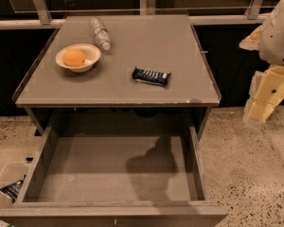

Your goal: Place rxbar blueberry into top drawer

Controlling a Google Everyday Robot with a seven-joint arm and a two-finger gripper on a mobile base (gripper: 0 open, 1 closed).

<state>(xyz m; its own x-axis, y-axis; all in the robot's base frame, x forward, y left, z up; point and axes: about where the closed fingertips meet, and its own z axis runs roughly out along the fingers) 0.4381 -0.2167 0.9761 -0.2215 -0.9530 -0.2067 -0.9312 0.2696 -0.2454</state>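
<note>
My claw (264, 98) hangs beyond the right edge of the table (146, 41), above the floor and touching nothing; it is open. Below and left of it, the drawer (85, 169) stands pulled out. The bar (151, 76), glossy navy with white lettering, lies flat on the tabletop well left of the claw.
</note>
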